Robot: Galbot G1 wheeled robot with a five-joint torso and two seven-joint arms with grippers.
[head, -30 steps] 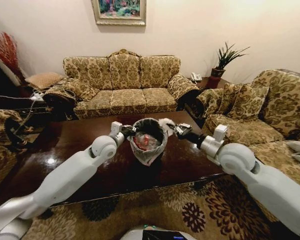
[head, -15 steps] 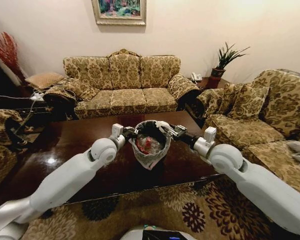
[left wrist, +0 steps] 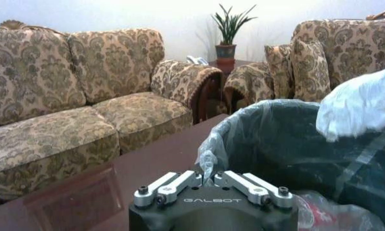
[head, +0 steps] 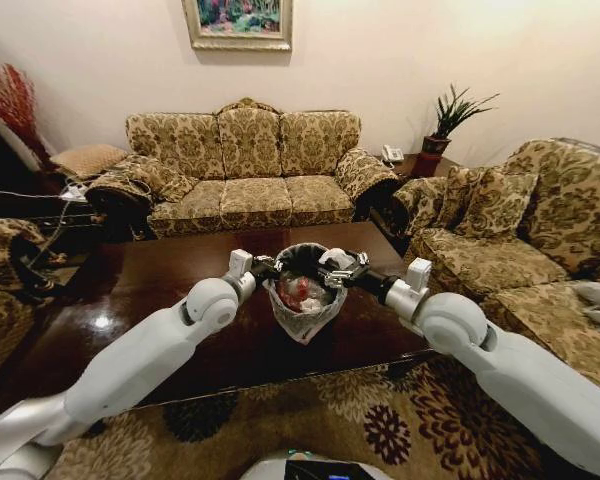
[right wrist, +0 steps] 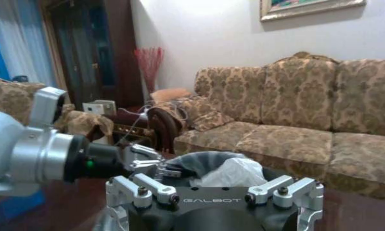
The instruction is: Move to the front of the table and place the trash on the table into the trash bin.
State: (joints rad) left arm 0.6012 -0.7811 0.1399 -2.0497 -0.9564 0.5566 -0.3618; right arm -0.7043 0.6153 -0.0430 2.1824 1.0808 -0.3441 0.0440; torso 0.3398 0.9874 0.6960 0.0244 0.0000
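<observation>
Two grippers meet at the trash bin (head: 302, 293). My right gripper (head: 332, 270) sits at the bin's right rim, over the mouth, jaws spread in the right wrist view, with a white paper scrap (head: 336, 258) at the fingers; it is no longer gripped. The scrap lies directly above the bin's opening. My left gripper (head: 270, 266) is narrowed on the liner bag (left wrist: 209, 159) at the bin's left rim. The bin stands on the table (head: 110, 300), red-and-white trash (head: 298, 290) inside
</observation>
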